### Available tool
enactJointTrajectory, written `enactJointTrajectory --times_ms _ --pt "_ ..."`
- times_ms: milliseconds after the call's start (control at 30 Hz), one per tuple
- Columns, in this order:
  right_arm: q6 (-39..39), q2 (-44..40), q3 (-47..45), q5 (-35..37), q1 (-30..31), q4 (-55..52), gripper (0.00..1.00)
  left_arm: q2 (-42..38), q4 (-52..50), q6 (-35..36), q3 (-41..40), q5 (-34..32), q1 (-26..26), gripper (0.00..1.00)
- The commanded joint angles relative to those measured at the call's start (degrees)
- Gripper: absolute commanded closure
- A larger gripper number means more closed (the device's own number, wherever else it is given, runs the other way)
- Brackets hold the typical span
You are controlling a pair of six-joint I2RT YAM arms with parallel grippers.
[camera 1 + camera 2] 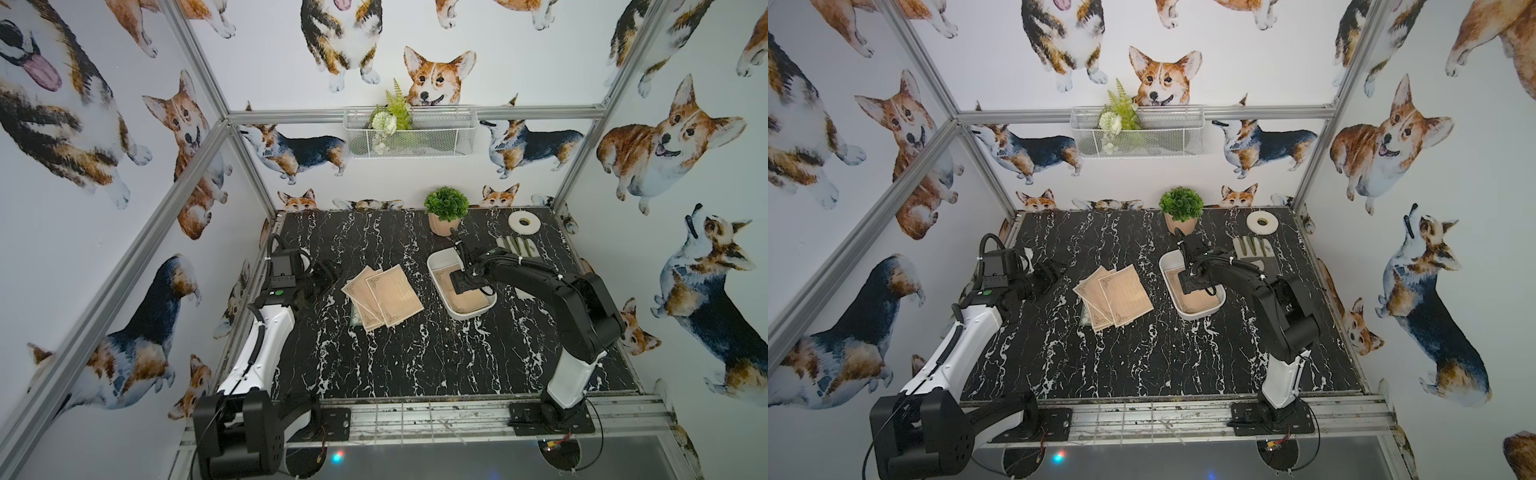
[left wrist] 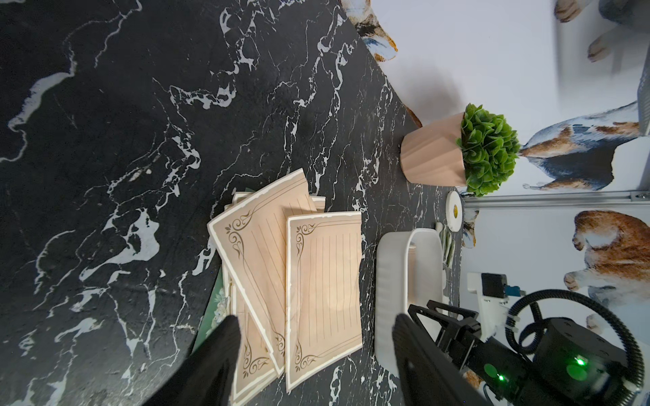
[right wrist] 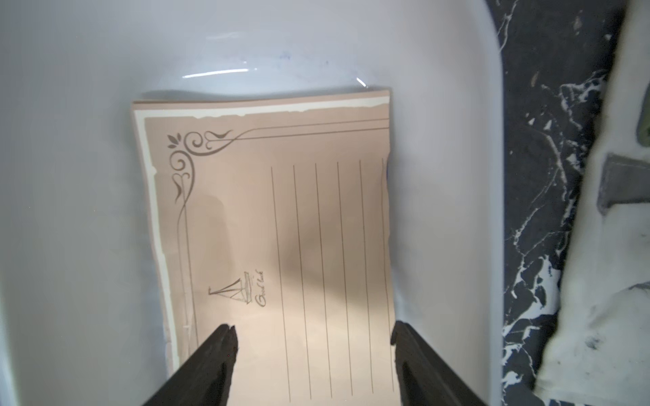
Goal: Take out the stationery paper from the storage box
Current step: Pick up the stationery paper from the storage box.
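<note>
The only writing that can be read, seen in the right wrist view, is a small cursive caption, apparently "Good luck", printed beside a little sailboat drawing [image 3: 230,290] on the top tan sheet of stationery paper [image 3: 316,228] lying in the white storage box [image 3: 81,175].

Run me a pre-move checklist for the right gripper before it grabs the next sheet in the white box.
1. Right gripper jaws open, nothing between them: ok.
2. Right gripper positioned over the storage box: ok.
3. Stationery paper present in the box: ok, a tan ruled stack lies flat.
4. Fingertips touching the top sheet: cannot tell.
5. Left gripper away from the box: ok, it is open, near the fanned tan sheets.
6. Work glove outside the box: ok.
</note>
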Motion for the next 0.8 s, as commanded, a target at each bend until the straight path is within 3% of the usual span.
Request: enactJointTrajectory --times_ms 0,333,767 --pt "-0.3 2.3 1.5 1.1 -0.7 1.6 0.25 0.2 0.9 -0.3 0.4 0.6 0.1 0.28" --pt "1.2 7.3 1.5 -0.7 -3.3 3.2 0.27 0.2 0.2 0.4 0.4 0.3 0.1 0.28" --pt "2.5 5.8 -0.7 -1.3 -3.5 3.5 0.69 0.6 0.1 0.6 0.4 0.2 0.1 0.28"
